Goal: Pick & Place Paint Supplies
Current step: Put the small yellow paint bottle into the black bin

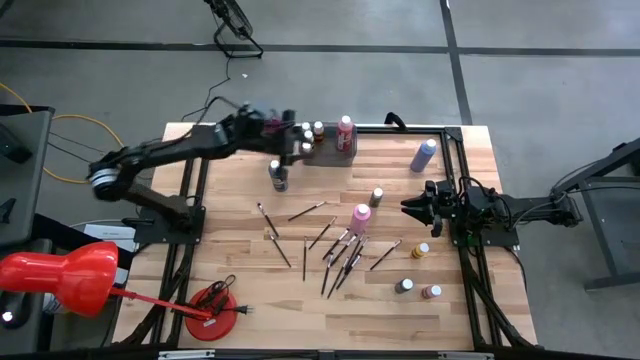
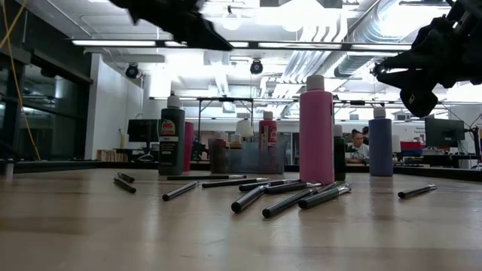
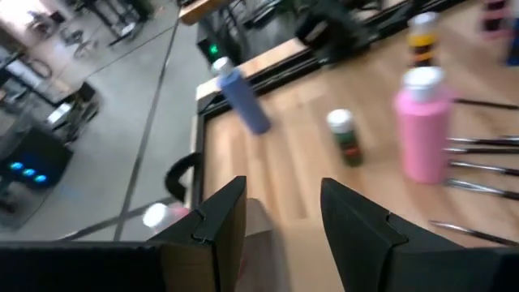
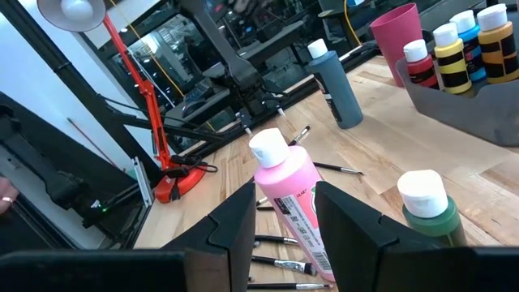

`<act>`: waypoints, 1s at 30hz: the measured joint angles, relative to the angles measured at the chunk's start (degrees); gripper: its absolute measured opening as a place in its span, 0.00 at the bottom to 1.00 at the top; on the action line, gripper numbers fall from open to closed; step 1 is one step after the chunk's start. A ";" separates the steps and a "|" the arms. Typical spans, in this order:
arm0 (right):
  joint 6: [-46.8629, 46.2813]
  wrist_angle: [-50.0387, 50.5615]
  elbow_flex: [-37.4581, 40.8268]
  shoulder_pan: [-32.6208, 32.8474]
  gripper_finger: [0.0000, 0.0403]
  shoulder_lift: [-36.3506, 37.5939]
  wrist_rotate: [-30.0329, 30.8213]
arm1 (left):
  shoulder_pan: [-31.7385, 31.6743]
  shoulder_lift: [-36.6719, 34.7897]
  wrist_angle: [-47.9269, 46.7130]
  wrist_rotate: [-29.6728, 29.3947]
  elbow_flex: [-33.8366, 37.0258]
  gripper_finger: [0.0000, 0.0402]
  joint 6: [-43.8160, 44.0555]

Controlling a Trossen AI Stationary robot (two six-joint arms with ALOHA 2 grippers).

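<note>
from here i see a pale wood-grain surface [image 1: 240, 250] with black rails. the big bottle [image 4: 293, 199] is pink with a white cap; beside it stands a green bottle [image 4: 431, 217], white-capped. a lavender-blue bottle [image 1: 424, 155] lies near the far edge. the brushes [image 1: 340, 255] have dark handles. the tray [image 4: 478, 105] is grey, the cup [image 4: 397, 36] pink, the lamp [image 1: 60, 275] red.

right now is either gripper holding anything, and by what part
Nothing is held. The left gripper hovers open near the tray with nothing between its fingers; the right gripper hovers open, its fingers framing the pink bottle farther off.
</note>
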State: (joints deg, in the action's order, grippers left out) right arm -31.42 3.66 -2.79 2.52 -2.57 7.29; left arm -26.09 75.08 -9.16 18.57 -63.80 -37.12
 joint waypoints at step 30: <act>11.21 -0.06 -0.04 -0.02 0.31 -0.02 1.68 | 0.24 -30.00 3.13 6.14 24.29 0.38 10.51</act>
State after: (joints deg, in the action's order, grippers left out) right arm -20.21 3.61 -2.83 2.50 -2.59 8.97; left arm -25.85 45.08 -6.02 24.71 -39.51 -26.61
